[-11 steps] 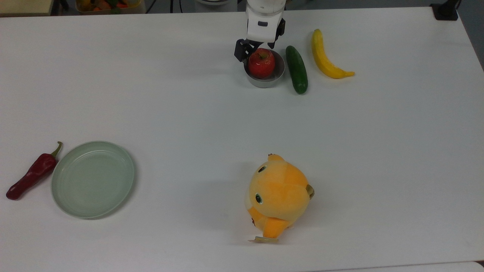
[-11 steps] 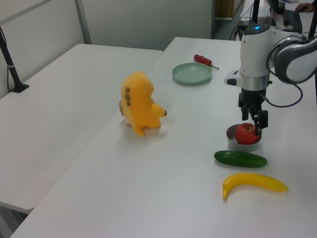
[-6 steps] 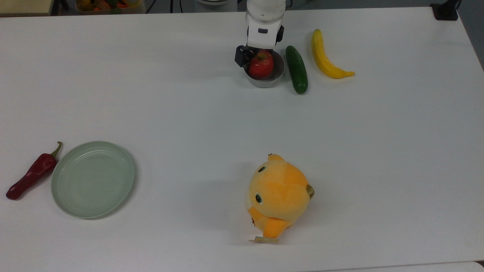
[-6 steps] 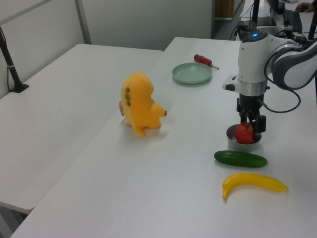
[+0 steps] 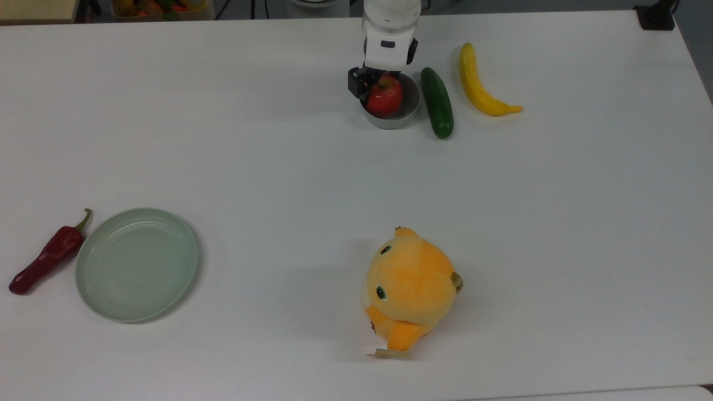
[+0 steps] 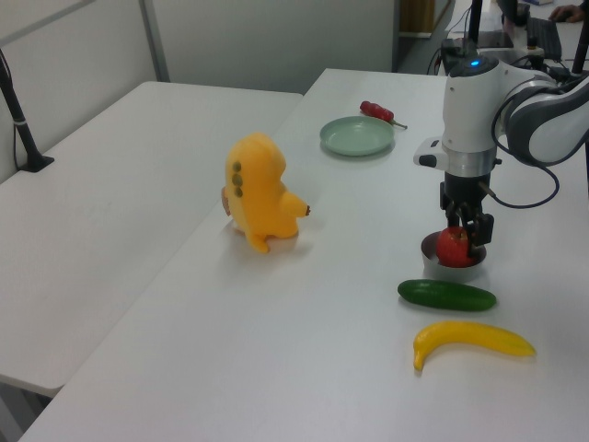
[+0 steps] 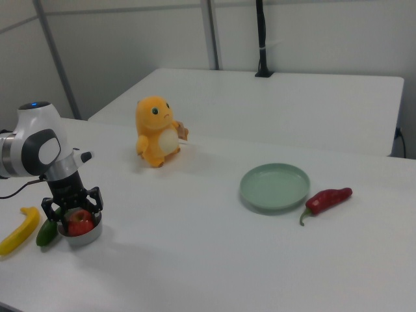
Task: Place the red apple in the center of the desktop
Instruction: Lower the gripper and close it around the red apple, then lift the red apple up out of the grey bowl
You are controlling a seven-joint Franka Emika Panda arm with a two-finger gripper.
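Red apple (image 5: 384, 101) sits in a small grey metal bowl (image 5: 409, 111) near the top middle of the top view, just beside a dark green cucumber (image 5: 436, 102) and close to a yellow banana (image 5: 479, 83). The end effector (image 5: 380, 83) is lowered over the bowl, its fingers spread to either side of the apple; in the right view the black fingers (image 7: 93, 203) flank the fruit (image 7: 80, 221) closely, but I cannot tell whether they press on it yet. By my reading, the step in hand is the grasp: the apple is not lifted and remains in the bowl.

Next, the fingers should squeeze firmly on the apple's round sides, then raise it straight up clear of the bowl's rim, so the bowl is not dragged along. From there it needs carrying toward the open middle of the white bench (image 5: 289, 167), in the bare stretch between the bowl and the orange plush toy (image 5: 409, 289), well apart from the pale green plate (image 5: 136, 264) and red chili pepper (image 5: 47, 256) at lower left.
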